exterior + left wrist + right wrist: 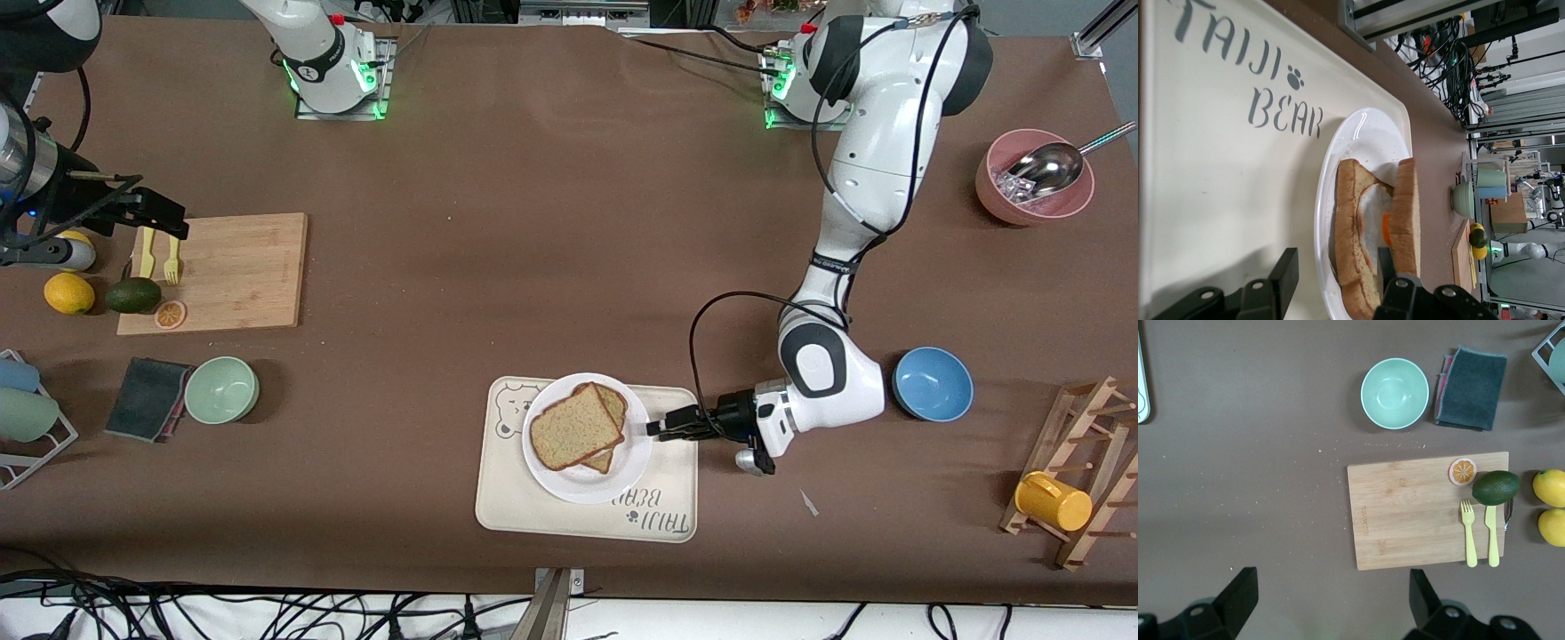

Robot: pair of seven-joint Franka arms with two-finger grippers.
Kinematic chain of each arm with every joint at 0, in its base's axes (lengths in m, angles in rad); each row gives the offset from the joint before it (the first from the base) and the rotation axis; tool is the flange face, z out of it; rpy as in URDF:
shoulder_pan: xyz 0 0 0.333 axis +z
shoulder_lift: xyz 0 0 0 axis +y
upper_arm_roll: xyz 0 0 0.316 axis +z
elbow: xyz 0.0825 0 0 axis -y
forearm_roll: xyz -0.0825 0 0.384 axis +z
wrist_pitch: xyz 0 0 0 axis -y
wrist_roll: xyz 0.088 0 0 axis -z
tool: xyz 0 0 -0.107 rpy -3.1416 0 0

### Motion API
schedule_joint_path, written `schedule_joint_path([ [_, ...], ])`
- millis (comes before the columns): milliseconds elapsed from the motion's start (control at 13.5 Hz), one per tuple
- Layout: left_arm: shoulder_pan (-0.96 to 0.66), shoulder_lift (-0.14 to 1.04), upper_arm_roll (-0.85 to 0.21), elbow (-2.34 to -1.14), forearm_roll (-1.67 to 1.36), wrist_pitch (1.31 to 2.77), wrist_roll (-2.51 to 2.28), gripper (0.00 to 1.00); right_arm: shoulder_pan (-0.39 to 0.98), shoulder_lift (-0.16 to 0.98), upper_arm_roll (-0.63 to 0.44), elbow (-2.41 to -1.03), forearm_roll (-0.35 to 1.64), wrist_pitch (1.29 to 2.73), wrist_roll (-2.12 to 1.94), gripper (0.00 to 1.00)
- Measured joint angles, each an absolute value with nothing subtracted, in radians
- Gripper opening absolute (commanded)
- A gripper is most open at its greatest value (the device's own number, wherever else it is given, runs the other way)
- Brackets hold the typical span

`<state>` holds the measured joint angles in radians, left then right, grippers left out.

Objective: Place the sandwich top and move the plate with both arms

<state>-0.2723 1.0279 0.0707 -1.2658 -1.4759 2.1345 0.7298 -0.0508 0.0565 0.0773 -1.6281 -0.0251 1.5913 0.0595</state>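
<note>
Sandwich top point(574, 428) lying on the lower slice, skewed so corners of that slice are peeking out; egg showing between the two in the left wrist view point(1385, 227). Whole stack sitting on the plate point(582, 484), which is resting on the bear-printed tray point(498, 498) near the middle of the counter's point(533, 222) camera-side edge.

Left claw point(660, 428) reaching in low and sideways over the tray, at the plate rim on the side toward the left arm's end; fingers point(1286, 273) about half open, straddling the rim, not clamping it.

Right claw point(164, 218) hanging up over the cutting board point(233, 271) toward the right arm's end of the counter, fingers point(1238, 597) parted wide, gripping nothing. Arm waiting.

On the board: yellow fork point(1468, 540) and knife point(1491, 535), orange slice point(1463, 471), avocado point(1495, 487) at its edge.
</note>
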Motion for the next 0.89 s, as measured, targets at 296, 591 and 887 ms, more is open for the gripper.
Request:
schedule_joint_path([
  [296,-0.263,0.836,0.071,-1.472,-1.452,2.126,0.729,1.0,-0.051,0.057,0.077,-1.628,-0.025,1.591,0.06,1.0],
  [591,-0.235,0.568,0.071,-1.754,-1.259,2.127,0.716,1.0,-0.051,0.057,0.077,-1.628,-0.025,1.591,0.06,1.0],
  [887,-0.148,0.293,0.014,-1.901,-0.781,2.101,0.45,1.0,-0.051,0.057,0.077,-1.629,-0.025,1.591,0.059,1.0],
])
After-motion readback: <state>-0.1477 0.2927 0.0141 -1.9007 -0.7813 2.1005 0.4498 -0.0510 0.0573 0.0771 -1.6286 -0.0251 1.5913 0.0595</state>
